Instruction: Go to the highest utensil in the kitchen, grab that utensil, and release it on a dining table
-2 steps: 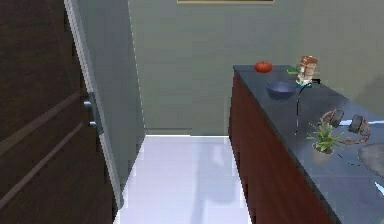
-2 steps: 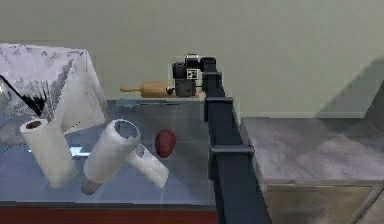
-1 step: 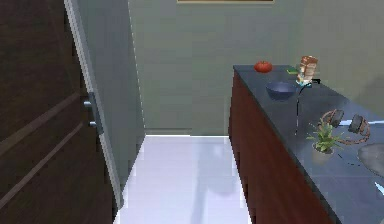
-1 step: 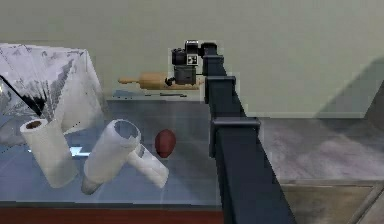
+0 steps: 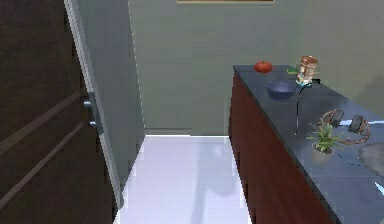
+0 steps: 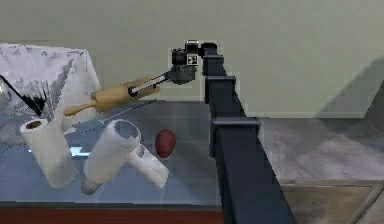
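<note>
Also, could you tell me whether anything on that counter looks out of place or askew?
Yes: a white hair dryer lies on the counter, beside a standing white paper roll. A rolling pin slants upward to the gripper.

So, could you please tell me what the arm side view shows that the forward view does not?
Arm side view: the arm extended, its gripper at a wooden rolling pin; I cannot tell whether it holds it. One white paper roll, a white hair dryer and a dark red rounded thing are nearby. Forward view: a dark door, white floor, a red tomato, a blue bowl and a small potted plant. Shared: a dark glossy countertop against a plain wall.
</note>
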Motion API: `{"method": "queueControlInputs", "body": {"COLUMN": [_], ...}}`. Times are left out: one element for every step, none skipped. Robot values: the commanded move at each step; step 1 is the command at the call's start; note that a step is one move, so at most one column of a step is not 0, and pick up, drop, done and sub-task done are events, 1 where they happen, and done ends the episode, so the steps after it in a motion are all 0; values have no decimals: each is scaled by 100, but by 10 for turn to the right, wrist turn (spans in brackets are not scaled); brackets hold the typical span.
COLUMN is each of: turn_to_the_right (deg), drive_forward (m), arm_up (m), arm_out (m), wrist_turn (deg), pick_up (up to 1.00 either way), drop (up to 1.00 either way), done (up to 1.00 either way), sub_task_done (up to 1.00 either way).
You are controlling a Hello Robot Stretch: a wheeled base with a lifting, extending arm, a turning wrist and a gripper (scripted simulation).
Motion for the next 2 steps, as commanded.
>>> {"method": "queueControlInputs", "body": {"turn_to_the_right": [0, 0], "drive_forward": [0, 0], "arm_up": [0, 0], "arm_out": [0, 0], "wrist_turn": [-450, -360], "pick_up": [0, 0], "drop": [0, 0], "done": [0, 0], "sub_task_done": [0, 0]}}
